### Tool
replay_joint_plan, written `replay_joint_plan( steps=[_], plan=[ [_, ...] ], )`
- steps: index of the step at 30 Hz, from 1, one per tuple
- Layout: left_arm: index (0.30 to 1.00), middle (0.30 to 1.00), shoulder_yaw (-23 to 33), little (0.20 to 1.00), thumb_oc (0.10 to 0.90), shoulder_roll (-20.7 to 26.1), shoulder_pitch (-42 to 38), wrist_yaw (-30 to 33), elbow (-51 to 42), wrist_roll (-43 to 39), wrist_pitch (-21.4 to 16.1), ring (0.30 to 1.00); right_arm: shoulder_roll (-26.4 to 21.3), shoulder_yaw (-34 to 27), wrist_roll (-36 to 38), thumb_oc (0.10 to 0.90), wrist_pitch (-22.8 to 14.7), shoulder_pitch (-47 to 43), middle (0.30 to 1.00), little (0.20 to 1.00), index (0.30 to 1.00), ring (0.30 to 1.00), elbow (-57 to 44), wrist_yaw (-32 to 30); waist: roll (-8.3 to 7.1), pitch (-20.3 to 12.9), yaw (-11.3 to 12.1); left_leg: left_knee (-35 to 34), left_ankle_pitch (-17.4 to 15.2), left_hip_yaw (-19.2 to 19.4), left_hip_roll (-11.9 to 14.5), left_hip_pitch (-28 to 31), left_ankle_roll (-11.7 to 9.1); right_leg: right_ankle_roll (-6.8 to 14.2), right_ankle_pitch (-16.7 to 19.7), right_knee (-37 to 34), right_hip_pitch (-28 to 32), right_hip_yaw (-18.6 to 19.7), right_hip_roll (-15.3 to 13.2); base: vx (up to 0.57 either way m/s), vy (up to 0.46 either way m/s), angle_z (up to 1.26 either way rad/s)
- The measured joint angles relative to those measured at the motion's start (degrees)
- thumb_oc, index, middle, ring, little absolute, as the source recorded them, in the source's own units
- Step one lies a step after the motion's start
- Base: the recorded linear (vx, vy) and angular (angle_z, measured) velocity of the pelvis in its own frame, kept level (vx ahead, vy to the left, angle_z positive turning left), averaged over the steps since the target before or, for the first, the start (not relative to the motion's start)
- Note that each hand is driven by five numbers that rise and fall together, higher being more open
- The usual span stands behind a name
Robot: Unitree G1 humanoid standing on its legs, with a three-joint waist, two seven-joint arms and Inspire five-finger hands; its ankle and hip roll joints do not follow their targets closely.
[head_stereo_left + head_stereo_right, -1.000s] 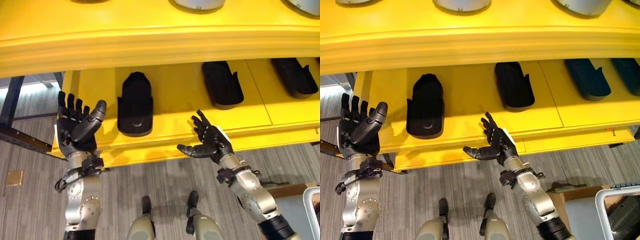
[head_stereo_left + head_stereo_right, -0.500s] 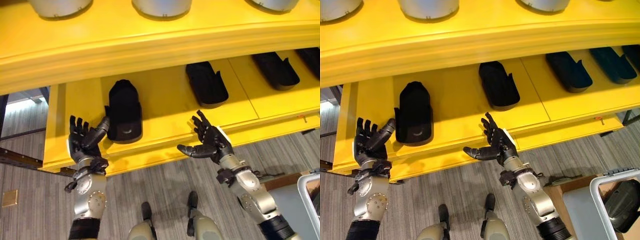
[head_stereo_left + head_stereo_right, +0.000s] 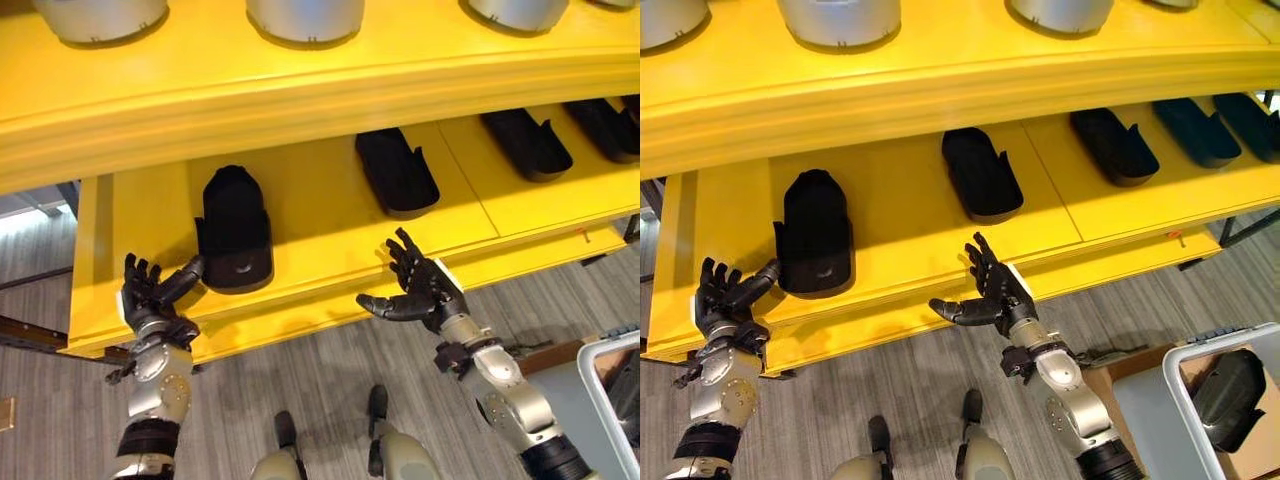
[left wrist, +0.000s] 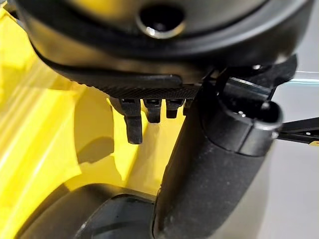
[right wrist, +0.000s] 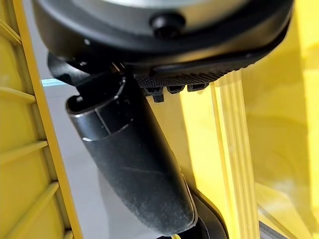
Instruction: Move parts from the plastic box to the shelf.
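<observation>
Several black moulded parts lie on the lower yellow shelf (image 3: 320, 215): one at the left (image 3: 235, 230), one in the middle (image 3: 397, 172), more to the right (image 3: 527, 143). My left hand (image 3: 150, 305) is open at the shelf's front edge, its thumb (image 4: 214, 164) reaching towards the left part; I cannot tell if it touches. My right hand (image 3: 420, 290) is open and holds nothing, palm facing left in front of the shelf edge below the middle part. A grey plastic box (image 3: 1185, 400) stands on the floor at lower right with a black part (image 3: 1230, 395) inside.
An upper yellow shelf board (image 3: 300, 85) overhangs the lower one and carries silver-grey round housings (image 3: 305, 15). A brown cardboard piece (image 3: 1120, 375) lies beside the box. Grey floor runs below the shelf front.
The camera has swung towards the right, bringing more of the box into view. My left hand has dropped from in front of the shelf to its front edge. The right hand has barely moved.
</observation>
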Motion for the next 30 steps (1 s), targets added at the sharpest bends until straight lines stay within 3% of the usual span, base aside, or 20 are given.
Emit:
replay_joint_plan(
  steps=[30],
  plan=[
    [1.000, 1.000, -4.15, 1.000, 0.900, 4.64, -8.39, 1.16, 7.75, 0.09, 0.02, 1.000, -0.08, 0.30, 1.15, 0.900, -1.49, 4.14, 1.000, 1.000, 1.000, 1.000, 0.06, -0.07, -0.64, -0.17, -1.85, -0.57, -0.29, 1.80, -0.23, 0.03, 0.01, 0.33, 0.13, -0.04, -1.33, 1.94, 0.11, 0.00, 0.006, -0.03]
  ],
)
